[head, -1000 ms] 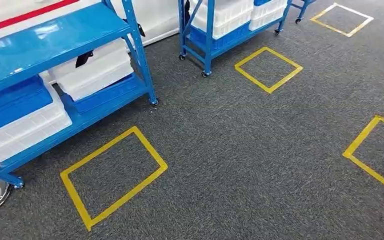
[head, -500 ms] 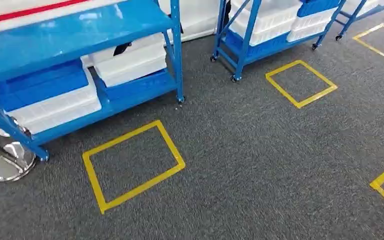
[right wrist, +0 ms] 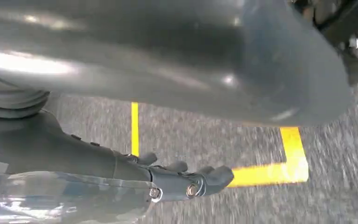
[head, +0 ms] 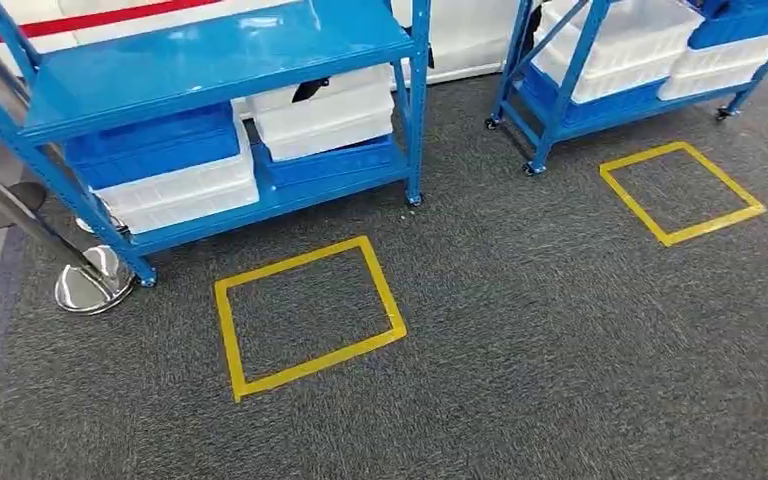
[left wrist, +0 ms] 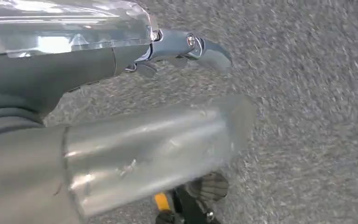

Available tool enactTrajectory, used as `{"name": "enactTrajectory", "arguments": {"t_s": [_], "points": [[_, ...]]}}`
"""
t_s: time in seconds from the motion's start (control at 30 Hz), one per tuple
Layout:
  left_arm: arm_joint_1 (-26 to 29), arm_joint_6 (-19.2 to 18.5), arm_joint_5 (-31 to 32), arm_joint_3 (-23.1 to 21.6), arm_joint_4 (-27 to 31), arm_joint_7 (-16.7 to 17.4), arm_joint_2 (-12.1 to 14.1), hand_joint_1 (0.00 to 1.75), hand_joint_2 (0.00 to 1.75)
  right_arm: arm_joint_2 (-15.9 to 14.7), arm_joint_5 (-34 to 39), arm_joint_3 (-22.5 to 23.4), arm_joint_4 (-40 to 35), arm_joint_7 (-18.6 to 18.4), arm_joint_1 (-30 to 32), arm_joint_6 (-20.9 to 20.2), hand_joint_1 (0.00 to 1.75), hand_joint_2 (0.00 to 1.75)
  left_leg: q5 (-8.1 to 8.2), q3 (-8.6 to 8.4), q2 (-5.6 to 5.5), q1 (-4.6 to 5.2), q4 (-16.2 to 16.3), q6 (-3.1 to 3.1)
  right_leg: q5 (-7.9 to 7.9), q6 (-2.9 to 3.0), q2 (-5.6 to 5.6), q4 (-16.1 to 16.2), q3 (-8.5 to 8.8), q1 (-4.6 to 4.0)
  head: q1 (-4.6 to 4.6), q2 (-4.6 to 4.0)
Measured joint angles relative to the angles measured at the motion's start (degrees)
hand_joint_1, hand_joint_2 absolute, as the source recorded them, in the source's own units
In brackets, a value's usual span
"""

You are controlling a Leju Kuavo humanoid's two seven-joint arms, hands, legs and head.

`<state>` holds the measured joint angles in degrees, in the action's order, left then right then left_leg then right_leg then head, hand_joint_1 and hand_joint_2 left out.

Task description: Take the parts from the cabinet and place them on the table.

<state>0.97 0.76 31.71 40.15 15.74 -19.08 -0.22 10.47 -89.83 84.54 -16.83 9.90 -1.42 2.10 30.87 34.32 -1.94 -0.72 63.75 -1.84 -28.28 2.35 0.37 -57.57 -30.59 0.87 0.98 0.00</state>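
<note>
two blue wheeled racks: the near rack (head: 210,55) and the far rack (head: 560,100). the near one's lower shelf carries two white bins (head: 325,115) and two blue bins (head: 155,145). two yellow tape squares (head: 305,315) mark the carpet.
</note>
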Motion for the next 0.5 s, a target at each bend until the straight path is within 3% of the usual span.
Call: {"name": "enactTrajectory", "arguments": {"t_s": [0.03, 0.1, 0.13, 0.17, 0.2, 0.23, 0.27, 0.4, 0.43, 0.47, 0.5], "points": [[-0.25, 0.0, 0.22, 0.0, 0.0, -0.07, 0.0, 0.0, 0.0, 0.0, 0.0, 0.02, 0.0, 0.02, 0.11, 0.02, 0.0, 0.0, 2.46, 2.47, 0.94, -0.06, 5.08, -0.21, -0.07, 0.1, -0.94, 0.0, 0.01, -0.16, 0.04, 0.0], [-0.37, -0.02, 1.71, -0.02, 0.0, -0.46, -0.02, 0.0, 0.0, -0.02, 0.0, 0.02, 0.0, 0.39, 0.08, 0.0, 0.0, 0.0, 4.4, 5.71, 1.5, -0.1, 11.68, -0.43, -0.21, 0.21, -2.59, -0.04, -0.01, -0.31, 0.02, 0.0], [-0.25, 0.04, 2.64, -0.04, 0.0, -0.7, -0.02, 0.0, 0.0, 0.0, 0.0, 0.02, 0.0, 0.55, 0.02, -0.02, 0.0, 0.0, 3.37, 5.41, 1.62, -0.13, 11.13, -0.47, -0.3, 0.2, -3.26, -0.04, 0.08, -0.33, 0.02, 0.0], [-0.23, 0.11, 3.48, -0.04, 0.0, -0.87, 0.02, 0.0, 0.0, 0.0, 0.0, 0.02, 0.0, 0.85, -0.12, -0.09, 0.0, 0.0, 1.16, 3.79, 1.76, -0.13, 7.95, -0.41, -0.45, 0.11, -3.96, -0.06, 0.23, -0.33, 0.04, 0.0], [-0.32, 0.22, 4.43, -0.13, 0.0, -0.98, 0.07, 0.0, 0.0, 0.02, 0.04, 0.02, 0.0, 1.13, -0.32, -0.15, 0.0, 0.0, -1.54, 1.07, 2.18, -0.11, 2.76, -0.24, -0.59, -0.03, -4.64, -0.07, 0.5, -0.33, 0.09, 0.0], [-0.46, 0.22, 5.13, -0.22, 0.0, -0.96, 0.07, 0.0, 0.0, 0.02, 0.13, 0.02, 0.04, 1.4, -0.4, -0.3, 0.0, 0.0, -3.78, -1.8, 3.68, 0.0, -2.49, 0.08, -0.76, -0.2, -5.24, -0.07, 0.82, -0.36, 0.08, 0.0], [-0.5, 0.22, 5.25, -0.22, 0.0, -0.94, 0.07, 0.0, 0.0, 0.04, 0.13, 0.02, 0.07, 1.49, -0.44, -0.33, 0.0, 0.0, -4.18, -2.45, 4.37, 0.05, -3.65, 0.21, -0.81, -0.26, -5.39, -0.07, 0.9, -0.38, 0.09, 0.0], [-0.52, 0.22, 5.36, -0.24, 0.0, -0.92, 0.07, 0.0, 0.0, 0.04, 0.15, 0.02, 0.07, 1.55, -0.47, -0.37, 0.0, 0.0, -4.35, -2.76, 4.74, 0.08, -4.18, 0.28, -0.83, -0.28, -5.47, -0.07, 0.94, -0.39, 0.09, 0.0], [-0.72, 0.24, 5.83, -0.3, 0.0, -0.68, 0.05, 0.0, 0.0, 0.07, 0.24, 0.02, 0.11, 1.79, -0.52, -0.48, 0.0, 0.0, -3.8, -3.57, 7.04, 0.38, -6.27, 0.61, -0.98, -0.49, -5.85, -0.12, 1.07, -0.66, 0.11, 0.0], [-0.96, 0.28, 6.17, -0.35, 0.0, -0.44, 0.04, 0.0, 0.0, 0.09, 0.28, 0.02, 0.15, 1.88, -0.61, -0.53, 0.0, 0.0, -3.85, -3.55, 6.84, 0.77, -6.34, 0.76, -1.18, -0.77, -6.09, -0.31, 1.05, -0.89, 0.11, 0.0], [-0.91, 0.52, 6.86, -0.68, -0.18, 0.24, -0.11, 0.0, 0.0, 0.13, 0.33, 0.02, 0.33, 2.23, -1.59, -0.61, 0.0, 0.0, -4.12, -3.02, 4.46, 0.82, -6.33, 1.6, -1.24, -1.54, -7.87, -0.02, 1.6, -0.78, -0.13, 0.0]]}}
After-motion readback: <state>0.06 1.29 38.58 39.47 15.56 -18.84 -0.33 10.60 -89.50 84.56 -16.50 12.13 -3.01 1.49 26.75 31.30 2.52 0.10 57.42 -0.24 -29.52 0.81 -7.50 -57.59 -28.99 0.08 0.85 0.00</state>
